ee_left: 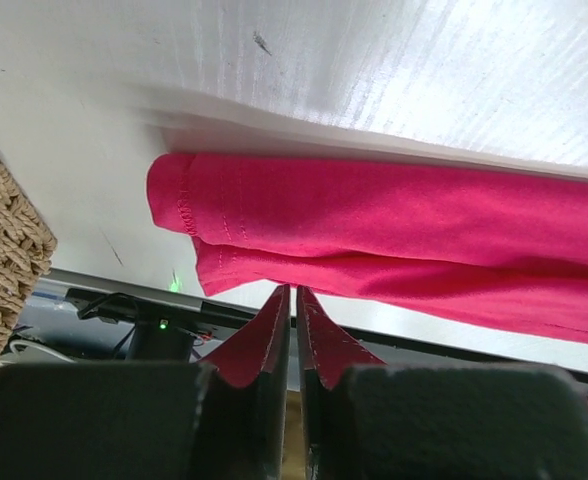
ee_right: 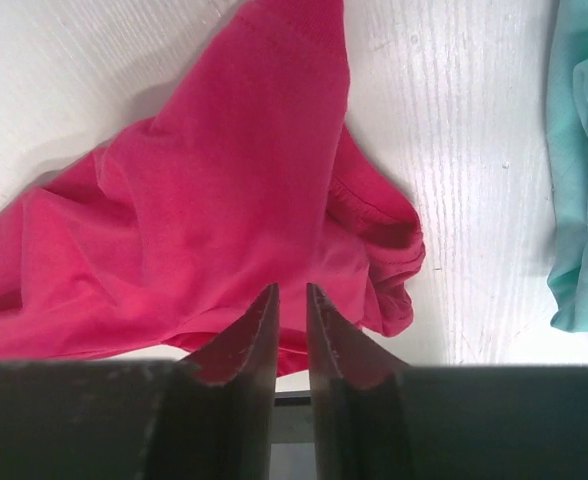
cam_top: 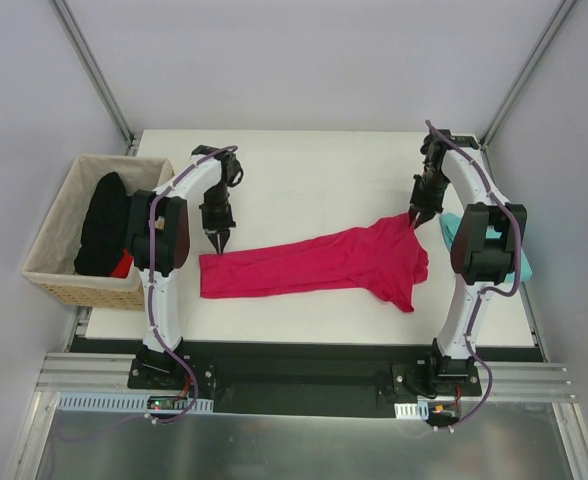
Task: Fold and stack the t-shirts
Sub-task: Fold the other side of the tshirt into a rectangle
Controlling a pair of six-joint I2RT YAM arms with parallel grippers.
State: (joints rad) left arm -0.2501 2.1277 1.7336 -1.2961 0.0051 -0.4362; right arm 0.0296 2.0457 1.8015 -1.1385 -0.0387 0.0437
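The crimson t-shirt (cam_top: 314, 262) is lying along the table (cam_top: 304, 170), seemingly mid-fold. At its hem the left claw (cam_top: 217, 240) is hovering closed, empty; over its shoulder the right claw (cam_top: 414, 221) is standing slightly parted, holding nothing. Regrasping one end for a crosswise fold is likely coming next

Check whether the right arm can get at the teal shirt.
Probably yes: the teal shirt lies uncovered beside the right gripper, bare table between them, though the arm's own elbow overhangs it.
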